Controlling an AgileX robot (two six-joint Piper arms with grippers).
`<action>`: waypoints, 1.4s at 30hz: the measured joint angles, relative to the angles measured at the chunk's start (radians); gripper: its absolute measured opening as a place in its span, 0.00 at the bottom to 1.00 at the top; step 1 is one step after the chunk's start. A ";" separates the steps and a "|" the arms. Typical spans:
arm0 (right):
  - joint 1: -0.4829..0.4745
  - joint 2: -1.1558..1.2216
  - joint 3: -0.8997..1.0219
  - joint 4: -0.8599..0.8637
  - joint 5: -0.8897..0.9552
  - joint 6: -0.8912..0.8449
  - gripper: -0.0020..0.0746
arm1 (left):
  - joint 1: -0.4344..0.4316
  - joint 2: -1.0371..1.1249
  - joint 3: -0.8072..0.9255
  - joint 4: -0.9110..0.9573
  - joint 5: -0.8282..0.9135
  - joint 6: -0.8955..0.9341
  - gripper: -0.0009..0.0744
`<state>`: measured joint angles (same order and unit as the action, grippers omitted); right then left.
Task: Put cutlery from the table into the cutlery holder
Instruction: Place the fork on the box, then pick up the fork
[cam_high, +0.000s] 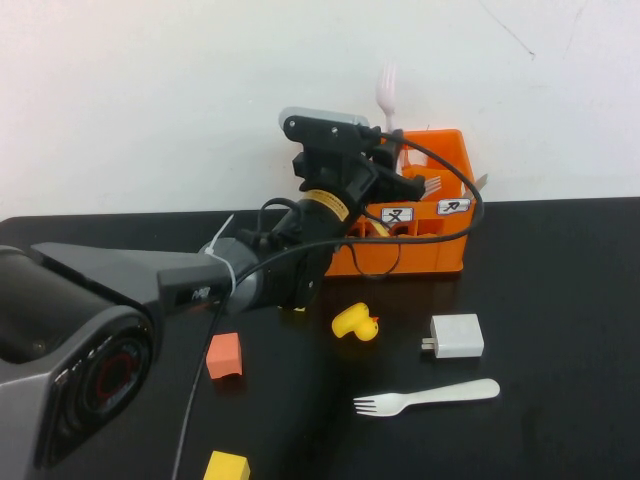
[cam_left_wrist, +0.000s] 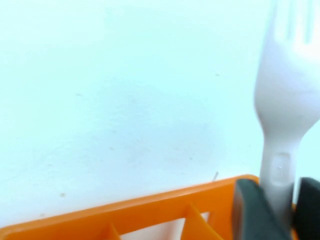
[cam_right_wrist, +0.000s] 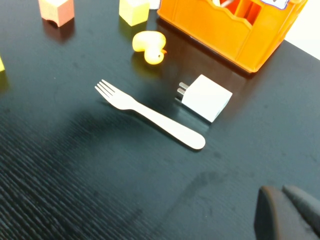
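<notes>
holder (cam_high: 440, 250): left half behind arm | pink fork (cam_left_wrist: 285, 100): tines cut off, stem between jaws

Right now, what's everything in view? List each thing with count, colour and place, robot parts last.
Pink fork: one, pale pink, upright over the holder, between the left gripper's fingers.
White fork: one, creamy white, flat on the table, front right.
Holder: one, orange, back centre.
Duck: one, yellow, before the holder.
Charger: one, white, right of the duck.
Blocks: one orange, one yellow, front left; one yellow, one white, left of the duck.
Table: black.
Left gripper: over the holder.
Right gripper: shut, over the table.
</notes>
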<state>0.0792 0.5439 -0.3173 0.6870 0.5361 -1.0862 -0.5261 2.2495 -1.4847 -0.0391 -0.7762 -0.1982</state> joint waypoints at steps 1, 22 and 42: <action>0.000 0.000 0.000 0.000 0.000 0.000 0.02 | 0.000 0.002 -0.007 0.004 0.014 0.000 0.36; 0.000 0.000 0.000 0.018 0.000 0.000 0.02 | 0.000 -0.244 -0.012 -0.056 0.683 0.045 0.02; 0.000 0.000 0.000 -0.005 0.002 0.062 0.02 | 0.000 -0.692 0.107 -0.008 1.216 0.064 0.01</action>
<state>0.0792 0.5439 -0.3173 0.6823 0.5383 -1.0238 -0.5261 1.5577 -1.3773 -0.0470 0.4403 -0.1342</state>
